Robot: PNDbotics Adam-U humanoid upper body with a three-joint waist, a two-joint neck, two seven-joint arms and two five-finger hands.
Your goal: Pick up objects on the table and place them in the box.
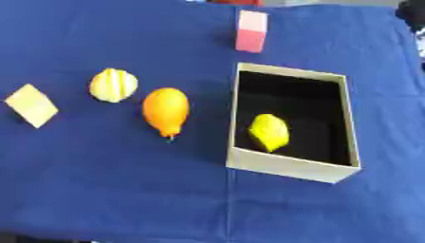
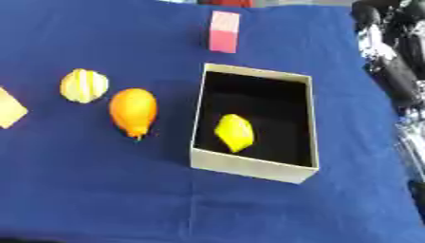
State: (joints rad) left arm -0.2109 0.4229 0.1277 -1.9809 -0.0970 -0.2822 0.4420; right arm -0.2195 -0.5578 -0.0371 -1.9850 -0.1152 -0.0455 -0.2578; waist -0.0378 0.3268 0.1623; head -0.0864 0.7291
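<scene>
Lemon [image 1: 269, 132] lies boxed; right hand [image 2: 388, 61], grip unreadable, at two o'clock; orange fruit [image 1: 166, 111], nine o'clock of box [image 1: 292, 169], seems next.

One box [image 1: 291, 169], one lemon [image 1: 269, 132], one orange fruit [image 1: 166, 110], one striped fruit [image 1: 113, 85], one tan card [image 1: 32, 105], one pink block [image 1: 252, 31].

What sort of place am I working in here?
Probably a lab or demo table for pick-and-place: a blue cloth covers it, with an open box and toy-like fruit such as an orange one laid out.
</scene>
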